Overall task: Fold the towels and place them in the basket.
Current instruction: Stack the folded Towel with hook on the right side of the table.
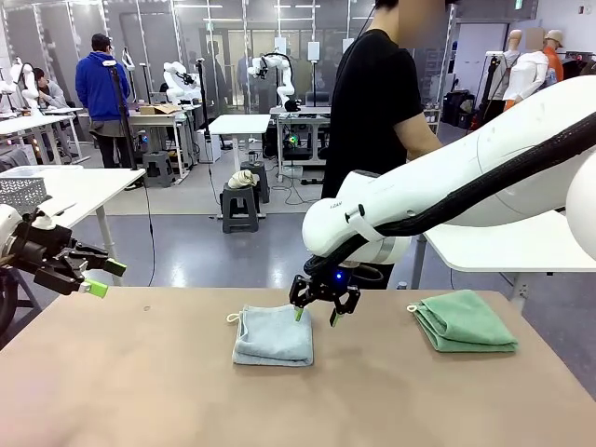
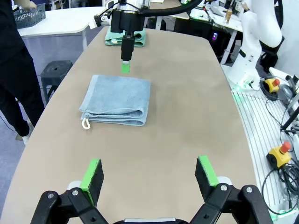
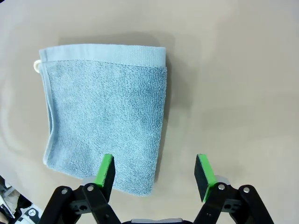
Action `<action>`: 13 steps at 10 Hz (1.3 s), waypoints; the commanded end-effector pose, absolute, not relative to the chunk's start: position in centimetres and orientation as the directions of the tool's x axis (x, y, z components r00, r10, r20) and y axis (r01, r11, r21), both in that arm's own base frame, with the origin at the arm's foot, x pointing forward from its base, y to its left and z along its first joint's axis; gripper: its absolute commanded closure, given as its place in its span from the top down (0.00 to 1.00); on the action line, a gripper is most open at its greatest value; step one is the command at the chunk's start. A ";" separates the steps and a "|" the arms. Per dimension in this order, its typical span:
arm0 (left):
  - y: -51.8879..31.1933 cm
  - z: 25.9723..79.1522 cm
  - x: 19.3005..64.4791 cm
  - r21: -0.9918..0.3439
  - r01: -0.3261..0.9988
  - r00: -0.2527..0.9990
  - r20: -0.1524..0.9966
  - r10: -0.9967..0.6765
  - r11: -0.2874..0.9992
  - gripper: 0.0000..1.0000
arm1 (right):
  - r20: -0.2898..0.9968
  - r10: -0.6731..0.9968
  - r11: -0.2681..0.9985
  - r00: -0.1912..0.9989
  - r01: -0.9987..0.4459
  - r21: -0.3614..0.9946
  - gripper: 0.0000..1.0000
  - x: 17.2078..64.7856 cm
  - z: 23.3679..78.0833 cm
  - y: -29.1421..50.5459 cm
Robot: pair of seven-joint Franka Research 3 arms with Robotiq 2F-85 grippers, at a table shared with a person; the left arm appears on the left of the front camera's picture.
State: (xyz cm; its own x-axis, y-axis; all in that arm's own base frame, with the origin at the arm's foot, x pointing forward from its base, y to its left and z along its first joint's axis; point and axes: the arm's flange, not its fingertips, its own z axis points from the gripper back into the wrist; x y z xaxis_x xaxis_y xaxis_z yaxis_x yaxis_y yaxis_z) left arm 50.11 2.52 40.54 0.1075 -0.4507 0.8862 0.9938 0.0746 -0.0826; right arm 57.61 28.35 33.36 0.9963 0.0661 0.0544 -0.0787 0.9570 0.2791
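Note:
The grey-blue towel [image 1: 273, 335] [image 2: 117, 99] [image 3: 105, 116] lies folded in the middle of the brown table, its white loop at one corner. Farther right, the mint green towel [image 1: 466, 321] [image 2: 117, 39] also lies folded. My right gripper [image 1: 317, 315] [image 2: 126, 63] [image 3: 154, 170] hangs open just above the grey-blue towel's far right edge, one finger over the cloth and one over bare table. Off the table's left side my left gripper [image 1: 102, 277] [image 2: 149, 175] is open and holds nothing. A dark grey perforated basket [image 2: 28, 16] stands on a white side table beyond the green towel.
A person in black [image 1: 377, 102] stands at the far side, between the towels. A paler grey perforated basket [image 1: 20, 193] sits on a white table [image 1: 84, 186] at the left. Another white table [image 1: 503, 247] stands to the right. Bare tabletop [image 1: 140, 382] spreads in front.

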 end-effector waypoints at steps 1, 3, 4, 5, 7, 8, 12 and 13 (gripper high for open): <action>2.5 40.7 49.8 -0.077 0.994 0.104 0.885 -0.454 0.077 1.00 | 0.057 0.065 0.957 0.996 -0.078 0.280 0.86 57.6 33.3 28.3; 2.5 40.7 49.8 -0.077 0.994 0.104 0.885 -0.454 0.077 1.00 | 0.027 0.050 0.955 0.998 -0.055 0.291 0.86 57.9 33.0 28.9; 2.5 40.7 49.8 -0.077 0.994 0.104 0.885 -0.454 0.077 1.00 | 0.042 0.049 0.957 0.998 -0.059 0.284 0.86 58.2 33.0 29.5; 2.5 40.7 49.8 -0.077 0.994 0.104 0.885 -0.454 0.077 1.00 | 0.049 0.035 0.959 0.998 -0.048 0.280 0.86 58.5 33.1 29.9; 2.5 40.7 49.8 -0.077 0.994 0.104 0.885 -0.454 0.077 1.00 | 0.057 0.006 0.963 0.998 -0.021 0.268 0.86 59.0 32.7 30.1; 2.5 40.7 49.8 -0.077 0.994 0.104 0.885 -0.454 0.077 1.00 | 0.051 -0.009 0.963 0.999 -0.005 0.270 0.86 59.1 32.4 30.2; 2.5 40.7 49.8 -0.077 0.994 0.104 0.885 -0.454 0.077 1.00 | 0.060 -0.028 0.960 0.998 0.010 0.279 0.86 59.6 30.7 30.8; 2.5 40.7 49.8 -0.077 0.994 0.104 0.885 -0.454 0.077 1.00 | 0.067 -0.052 0.965 0.996 0.033 0.259 0.86 59.8 30.3 30.8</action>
